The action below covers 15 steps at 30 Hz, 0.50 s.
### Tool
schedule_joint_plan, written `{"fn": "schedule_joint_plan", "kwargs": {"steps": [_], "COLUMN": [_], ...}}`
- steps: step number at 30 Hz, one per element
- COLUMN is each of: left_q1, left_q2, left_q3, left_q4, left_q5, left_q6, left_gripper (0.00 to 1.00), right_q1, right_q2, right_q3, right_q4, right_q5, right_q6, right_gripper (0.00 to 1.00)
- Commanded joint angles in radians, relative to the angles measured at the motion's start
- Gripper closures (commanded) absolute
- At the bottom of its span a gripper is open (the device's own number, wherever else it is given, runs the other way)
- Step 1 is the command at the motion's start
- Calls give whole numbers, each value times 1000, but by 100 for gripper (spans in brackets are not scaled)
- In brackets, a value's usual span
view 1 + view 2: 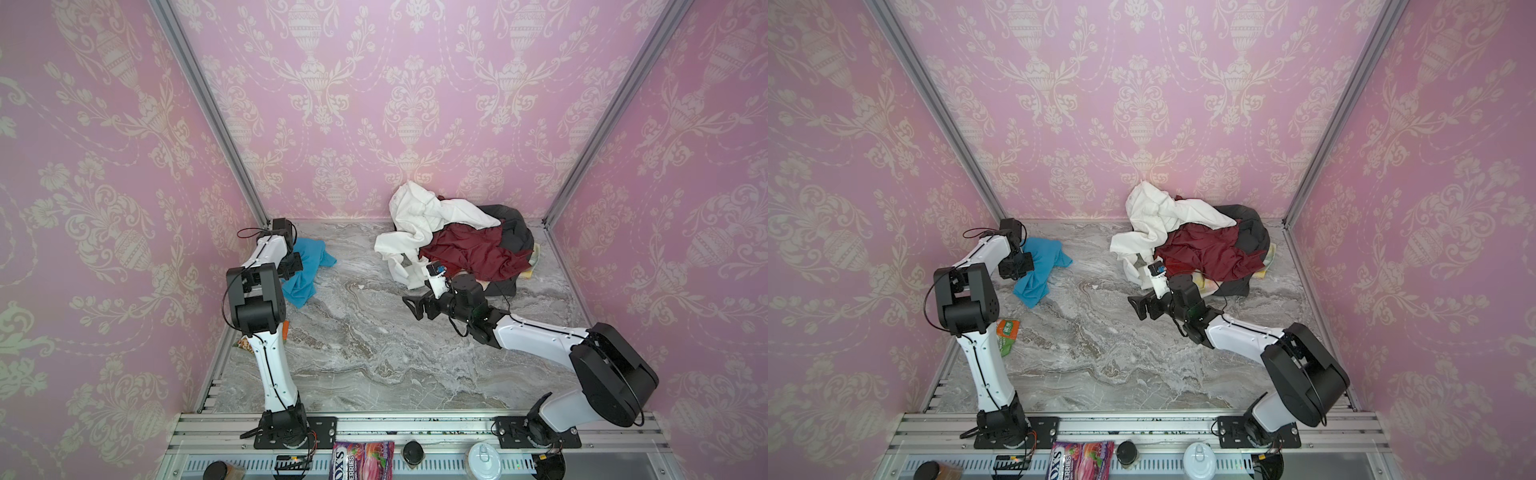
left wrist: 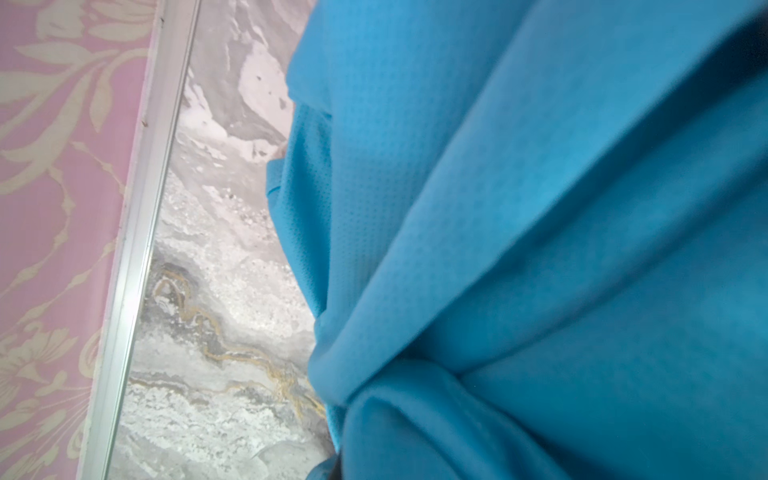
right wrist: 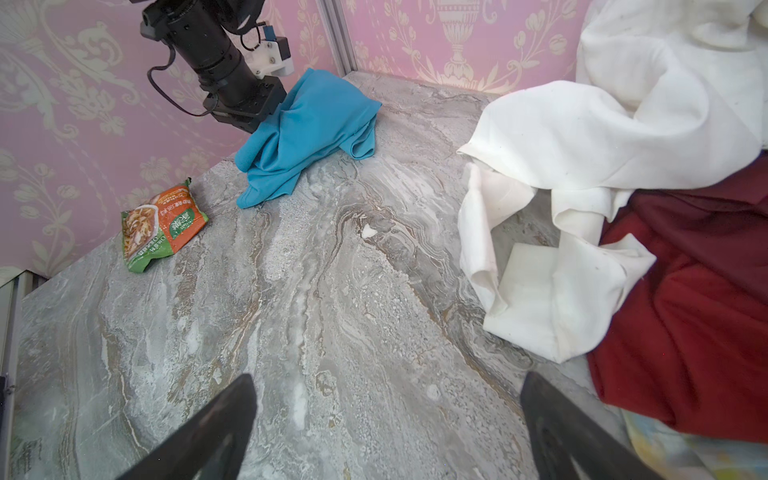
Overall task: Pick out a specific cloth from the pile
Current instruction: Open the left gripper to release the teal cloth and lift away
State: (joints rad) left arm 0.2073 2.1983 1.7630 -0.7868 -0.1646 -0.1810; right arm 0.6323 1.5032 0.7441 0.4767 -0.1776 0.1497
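Pink wallpaper (image 1: 374, 104) with pale urn patterns walls in a grey marble tabletop (image 1: 374, 353) on three sides. We see the cloth (image 1: 309, 270), bright turquoise, at the far left of the table, well apart from the pile (image 1: 465, 245) at the far right. The left gripper (image 1: 300, 262) is clamped tight on a bunched fold of it. In the left wrist view the fabric gathers into the grip and fills most of the picture, and we cannot make out the fingertips under it. From the right wrist view we see the rest of the cloth draping down onto the marble. In the pile, a white shirt (image 1: 415, 220) lies over a maroon cloth (image 1: 473, 253), with dark grey fabric (image 1: 515, 232) behind and a pale yellow patterned piece (image 1: 1268, 259) at the right edge. The right gripper (image 3: 386, 376) hovers well above bare marble just beside the white shirt, its jaws spread wide and empty. A green and orange snack packet (image 3: 162, 228) lies by the left wall, nearer than the cloth.
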Motion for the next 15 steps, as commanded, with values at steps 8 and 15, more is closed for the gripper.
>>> {"fn": "schedule_joint_plan", "kwargs": {"steps": [8, 15], "left_q1": [34, 32], "left_q2": [147, 136], "left_q3": [219, 269], "left_q4": [-72, -88], "left_q5": [2, 50], "left_q6": [14, -18], "left_gripper": [100, 91], "right_q1": [31, 35], "right_q2": [12, -1], "right_q3": [66, 53], "right_q4": [-42, -28], "right_q5": [-14, 0], "right_q6": [-25, -11], "right_gripper": [0, 0]}}
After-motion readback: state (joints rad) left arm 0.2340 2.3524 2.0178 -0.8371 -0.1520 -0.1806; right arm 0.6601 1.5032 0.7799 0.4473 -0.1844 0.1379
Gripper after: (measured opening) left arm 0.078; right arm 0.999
